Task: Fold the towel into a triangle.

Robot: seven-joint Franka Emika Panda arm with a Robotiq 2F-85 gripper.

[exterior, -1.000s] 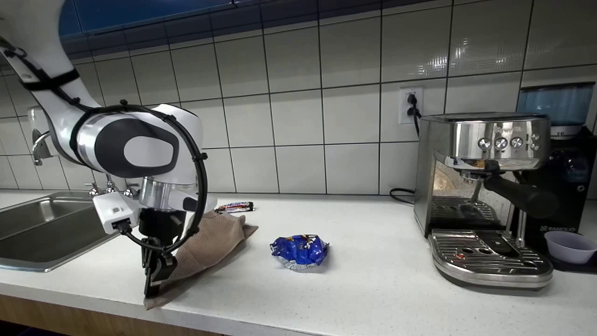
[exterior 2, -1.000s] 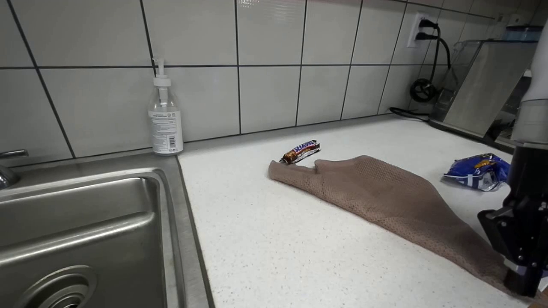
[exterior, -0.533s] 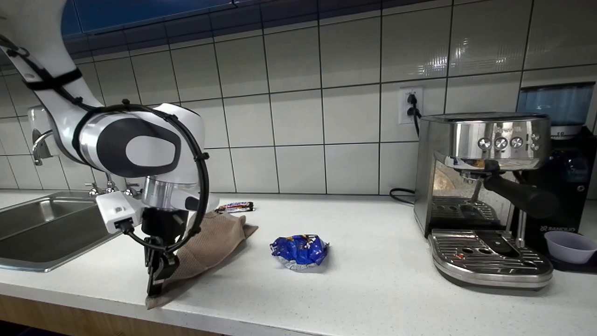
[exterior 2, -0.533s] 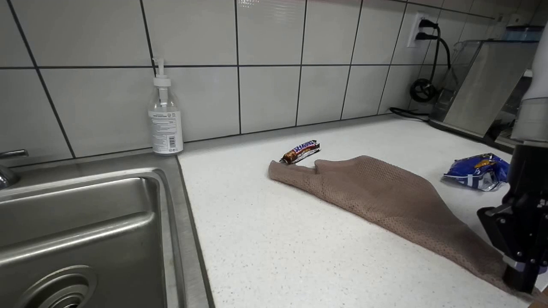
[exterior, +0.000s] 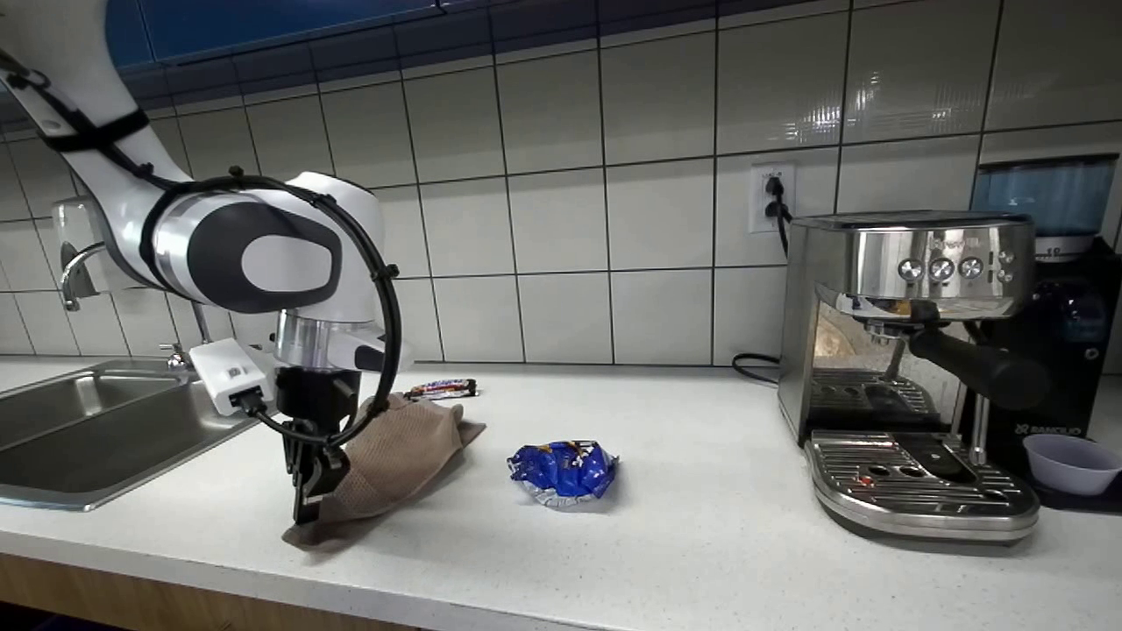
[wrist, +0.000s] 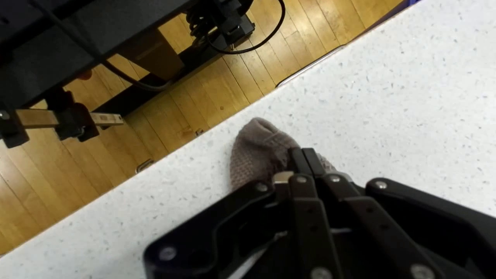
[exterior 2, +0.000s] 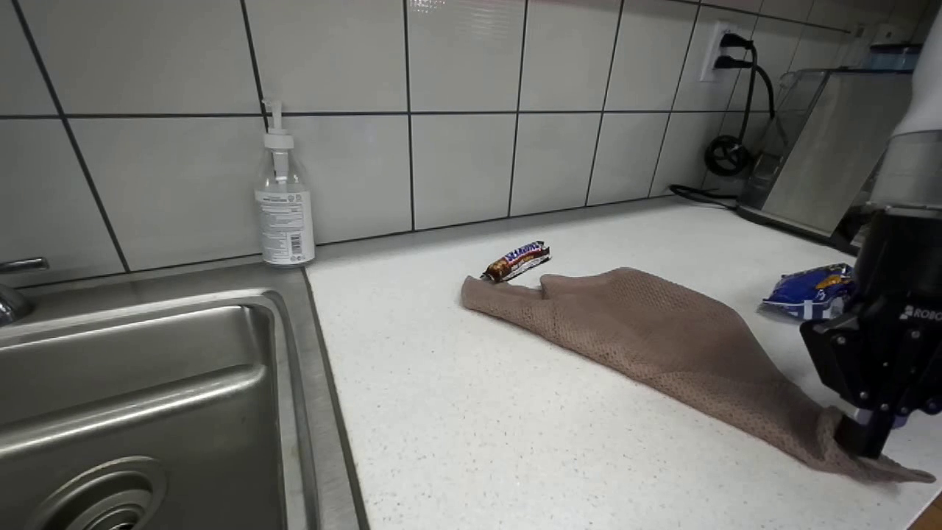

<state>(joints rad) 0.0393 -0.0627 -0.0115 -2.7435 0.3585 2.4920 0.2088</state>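
Note:
The brown towel (exterior: 399, 456) lies on the white counter as a long pointed shape. It also shows in another exterior view (exterior 2: 662, 338), with its near end bunched at the fingers. My gripper (exterior: 307, 515) is at the towel's end close to the counter's front edge, fingers down. In the wrist view the fingertips (wrist: 307, 150) are pressed together, with towel cloth (wrist: 252, 157) showing on both sides of them. The fingers are shut on the towel near its corner, a little above the counter. The cloth between the fingers is hidden.
A blue crumpled wrapper (exterior: 563, 471) lies right of the towel. A small candy bar (exterior 2: 517, 261) touches or nearly touches the towel's far end. The sink (exterior 2: 287, 353) is at the left. A coffee machine (exterior: 912, 368) stands at the right. The counter's front edge (wrist: 217, 130) is near the gripper.
My gripper has risen and moved back from the counter's front edge. The held towel corner has come with it and is now bunched. The towel's far end has not moved.

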